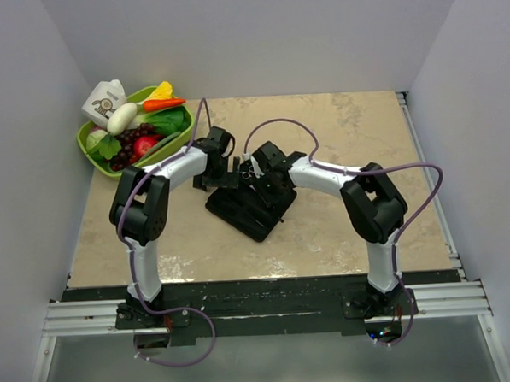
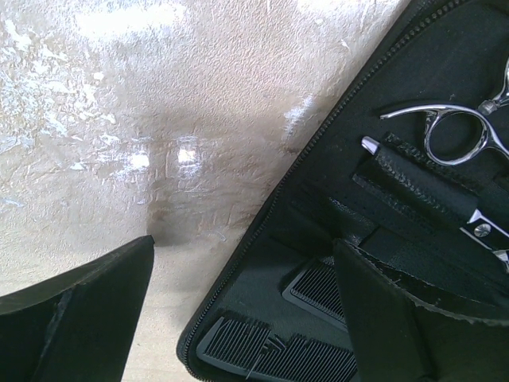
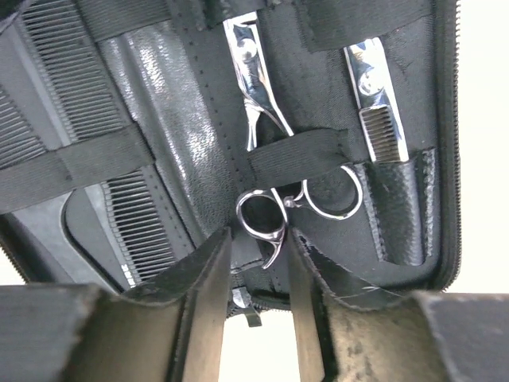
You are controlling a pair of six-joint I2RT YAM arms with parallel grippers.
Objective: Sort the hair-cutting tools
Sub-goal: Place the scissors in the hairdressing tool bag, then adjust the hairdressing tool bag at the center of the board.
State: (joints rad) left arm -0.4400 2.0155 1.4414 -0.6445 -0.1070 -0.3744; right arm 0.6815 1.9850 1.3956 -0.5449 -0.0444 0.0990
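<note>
The open black case (image 1: 249,210) lies at the middle of the table (image 1: 363,134). Both arms reach in over its far end, the left from 9 o'clock and the right from 3 o'clock. At 10 o'clock from the case, in the table's far corner, sits a green basket (image 1: 89,150) of toy fruit and vegetables.

In the right wrist view the right gripper (image 3: 258,235) hangs over the inside of the case with its pincer released: a narrow gap stands between the fingers, and neither grasps anything. Just at 12 o'clock from that gap lie the ring handles of the plain scissors (image 3: 258,119). They rest in the case under an elastic strap (image 3: 298,151), blades pointing to 12 o'clock. At 2 o'clock from the gap are the toothed scissors (image 3: 374,107), lying alongside but the other way round, their blade tip tucked into a leather pocket (image 3: 402,211). At 9 o'clock a black comb (image 3: 139,219) is pinned under a wide strap (image 3: 71,167), with a second comb's teeth showing at the left edge.

The left gripper (image 2: 245,243) is spread wide and holds nothing — one finger hangs over bare table, the other over the inside of the case.
</note>
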